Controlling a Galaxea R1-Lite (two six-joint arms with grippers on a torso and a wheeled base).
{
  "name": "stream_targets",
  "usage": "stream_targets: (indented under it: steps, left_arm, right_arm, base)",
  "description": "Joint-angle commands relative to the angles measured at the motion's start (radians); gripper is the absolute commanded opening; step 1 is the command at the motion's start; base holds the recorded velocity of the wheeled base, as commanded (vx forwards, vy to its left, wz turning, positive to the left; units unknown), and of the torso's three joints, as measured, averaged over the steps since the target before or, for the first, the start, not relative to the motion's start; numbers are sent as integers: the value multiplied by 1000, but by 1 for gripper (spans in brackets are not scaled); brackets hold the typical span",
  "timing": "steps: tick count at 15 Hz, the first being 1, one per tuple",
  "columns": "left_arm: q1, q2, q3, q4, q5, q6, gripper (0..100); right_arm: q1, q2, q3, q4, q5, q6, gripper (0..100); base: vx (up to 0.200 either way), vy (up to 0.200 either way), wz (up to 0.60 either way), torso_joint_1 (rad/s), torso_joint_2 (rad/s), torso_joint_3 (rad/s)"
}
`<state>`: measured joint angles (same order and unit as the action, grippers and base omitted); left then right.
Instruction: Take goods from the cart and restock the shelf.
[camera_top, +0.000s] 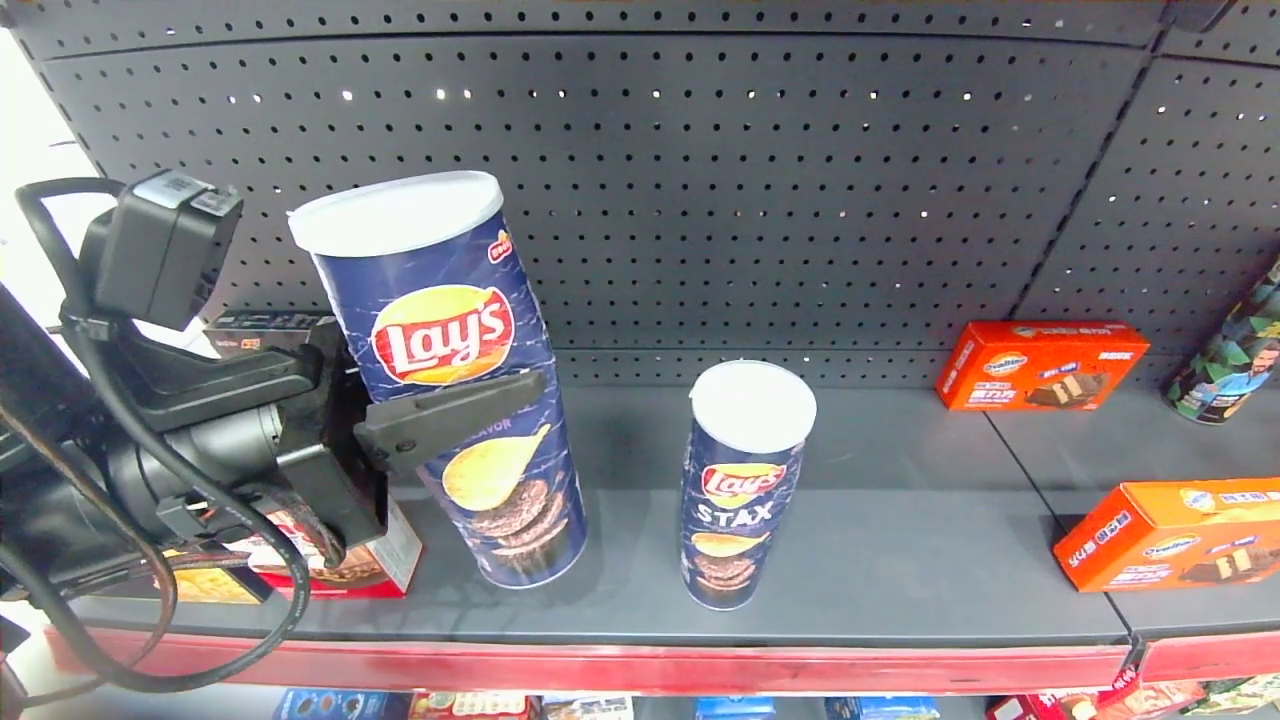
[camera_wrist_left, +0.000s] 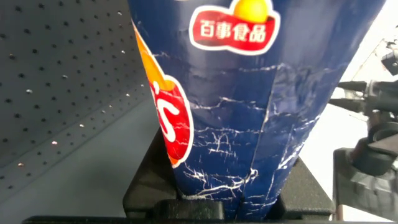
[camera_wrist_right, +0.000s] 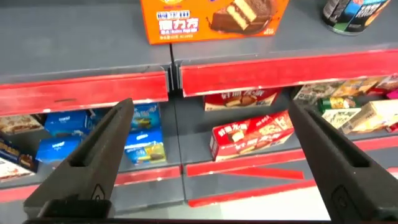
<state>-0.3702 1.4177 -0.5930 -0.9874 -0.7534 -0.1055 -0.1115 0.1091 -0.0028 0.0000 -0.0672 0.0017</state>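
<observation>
The chip can (camera_top: 430, 300), axis near-upright, is being clamped mid-body by the left gripper (camera_top: 470, 400) jaws, shelf (camera_top: 900, 520) at its 6 o'clock; right gripper (camera_wrist_right: 205, 155) jaws are standing apart.

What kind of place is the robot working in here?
Probably a shop aisle: a pegboard-backed shelf with a red front strip, a chip can and orange snack boxes on it, more packaged goods below it.
</observation>
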Motion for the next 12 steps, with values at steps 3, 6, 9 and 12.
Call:
stream_targets:
  steps: [3, 6, 9, 12]
  left_arm:
    - [-45, -59, 44, 7, 2, -2, 0]
    - [-41, -16, 19, -5, -15, 0, 0]
    - [-12, 6, -7, 4, -17, -3, 0]
    - [-7, 24, -50, 20, 9, -2, 0]
  right_arm:
    - [0, -13, 3, 0, 0, 0, 100]
    - [0, -14, 3, 0, 0, 0, 100]
    - [0, -14, 3, 0, 0, 0, 100]
    - [0, -14, 3, 0, 0, 0, 100]
  base:
    - [0, 0, 0, 0, 0, 0]
    - [0, 0, 0, 0, 0, 0]
    - [0, 0, 0, 0, 0, 0]
    - [0, 0, 0, 0, 0, 0]
